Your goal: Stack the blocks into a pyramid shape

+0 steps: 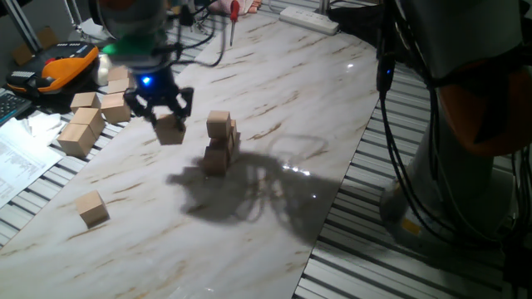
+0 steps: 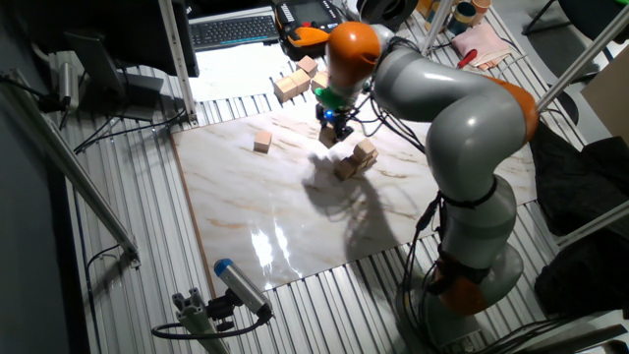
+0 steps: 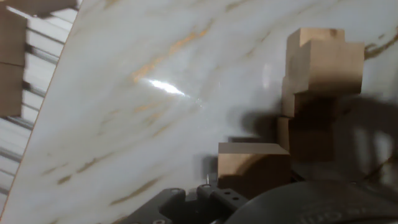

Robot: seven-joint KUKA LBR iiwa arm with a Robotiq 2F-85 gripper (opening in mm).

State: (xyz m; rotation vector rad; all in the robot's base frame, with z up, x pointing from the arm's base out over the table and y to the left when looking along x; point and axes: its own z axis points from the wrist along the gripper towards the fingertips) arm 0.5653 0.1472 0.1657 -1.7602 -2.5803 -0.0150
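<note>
Marble-look table [image 1: 291, 91]. Gripper [image 1: 163, 112] in the air, jaws clamped on a cube [image 1: 170, 130], just left of the stack [image 1: 220, 143]. Lone cube [image 1: 92, 208] near the front-left edge.

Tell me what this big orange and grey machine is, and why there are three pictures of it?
It is a robot arm. At its end is a gripper, a hand with two fingers. Two pictures come from cameras beside the table, on different sides. The third comes from a camera on the hand itself, looking down along the fingers.

On the marble board stands a little stack of wooden blocks, the start of a pyramid. One more block lies alone near the corner. More wooden blocks wait at the edge.

The gripper is holding one block in the air, just beside the stack. In the hand view you see it up close.
</note>
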